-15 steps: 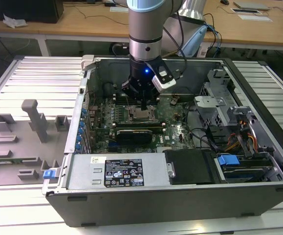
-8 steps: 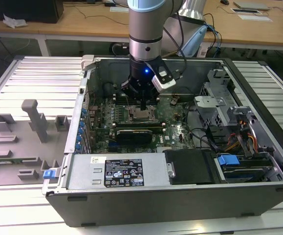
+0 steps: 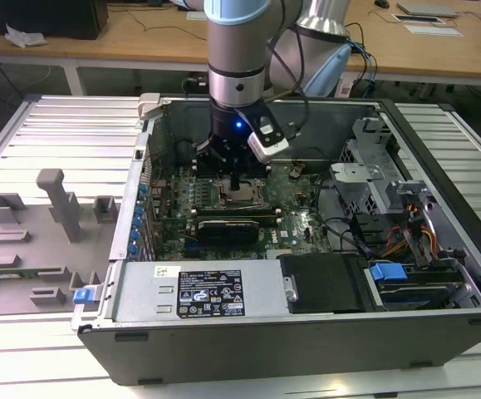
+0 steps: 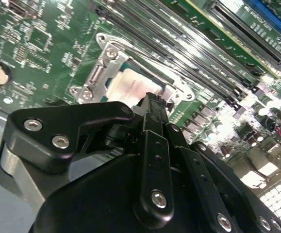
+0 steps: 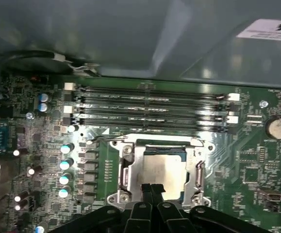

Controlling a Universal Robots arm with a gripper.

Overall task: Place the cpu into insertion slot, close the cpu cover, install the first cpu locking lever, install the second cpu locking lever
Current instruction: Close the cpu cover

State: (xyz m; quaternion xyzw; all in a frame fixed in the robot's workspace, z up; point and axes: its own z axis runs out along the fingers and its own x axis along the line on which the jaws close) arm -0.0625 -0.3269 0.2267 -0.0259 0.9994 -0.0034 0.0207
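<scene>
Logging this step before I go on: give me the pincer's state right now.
The pincer is closed and holds nothing; its tips are over an edge of the cpu.

Exterior view: high, well back from socket [image 3: 242, 196], looking down into open case [image 3: 348, 341]. Both wrist views: close above socket [image 4: 123, 85] [image 5: 160, 167], sharing it.

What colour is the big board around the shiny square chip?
The circuit board is green, clearest in the first wrist view.
</scene>
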